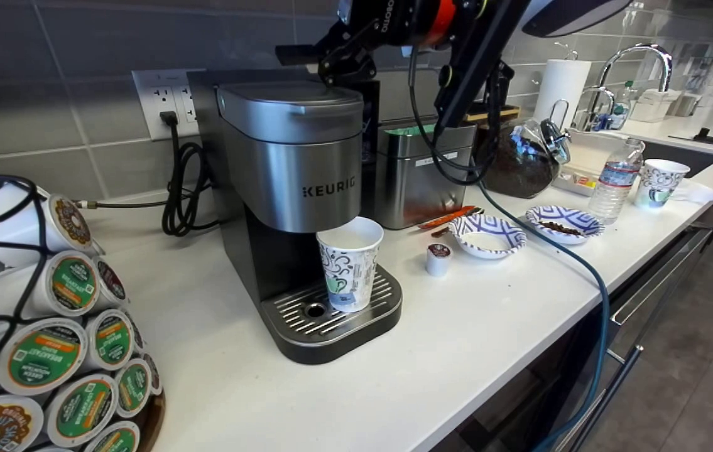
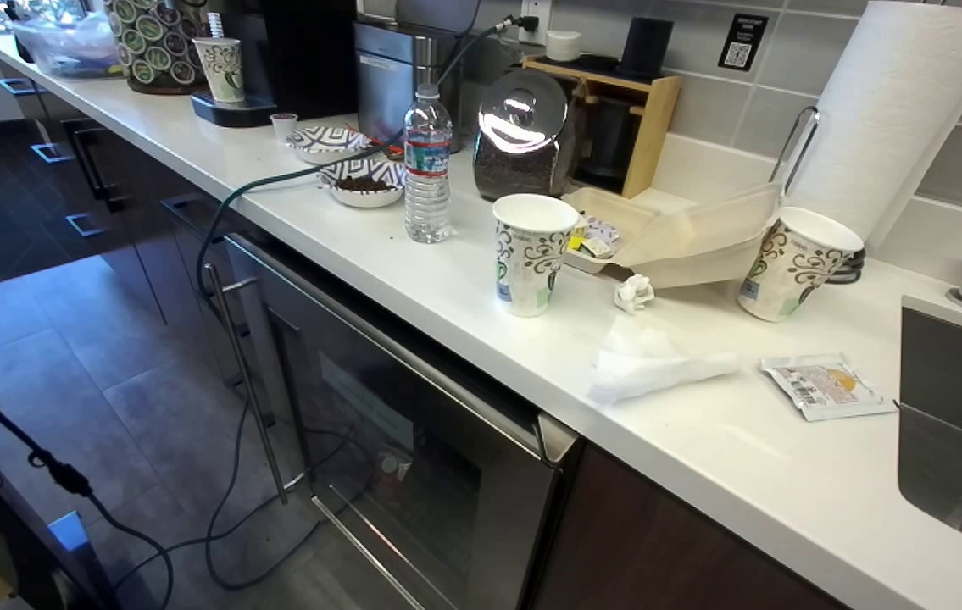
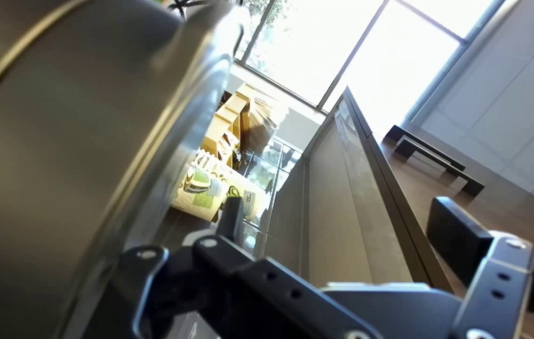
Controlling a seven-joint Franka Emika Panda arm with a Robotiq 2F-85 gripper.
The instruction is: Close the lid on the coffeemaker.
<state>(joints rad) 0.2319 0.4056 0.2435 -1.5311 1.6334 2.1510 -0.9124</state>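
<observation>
the lid (image 1: 296, 110) is sitting closed on top of the keurig coffeemaker (image 1: 296, 188), which is standing on the desk (image 1: 205, 376). the gripper (image 3: 344, 226) is hanging near the coffeemaker's top, its fingers (image 3: 459, 240) standing wide apart. a patterned paper cup (image 1: 351, 270) is standing on the coffeemaker's drip tray (image 1: 296, 321), and a coffee pod (image 1: 438, 260) is sitting just beside it.

Coffeemaker (image 1: 296, 204): tall, brushed-silver front marked KEURIG, dark side, black below, standing upright on white counter (image 1: 457, 314). Drip tray (image 1: 331, 351) low, just above counter, slatted, black-edged. Lid (image 1: 290, 110): rounded, silver-grey, wide as coffeemaker's front, well above counter; lying down, closed, thin seam showing along front.
</observation>
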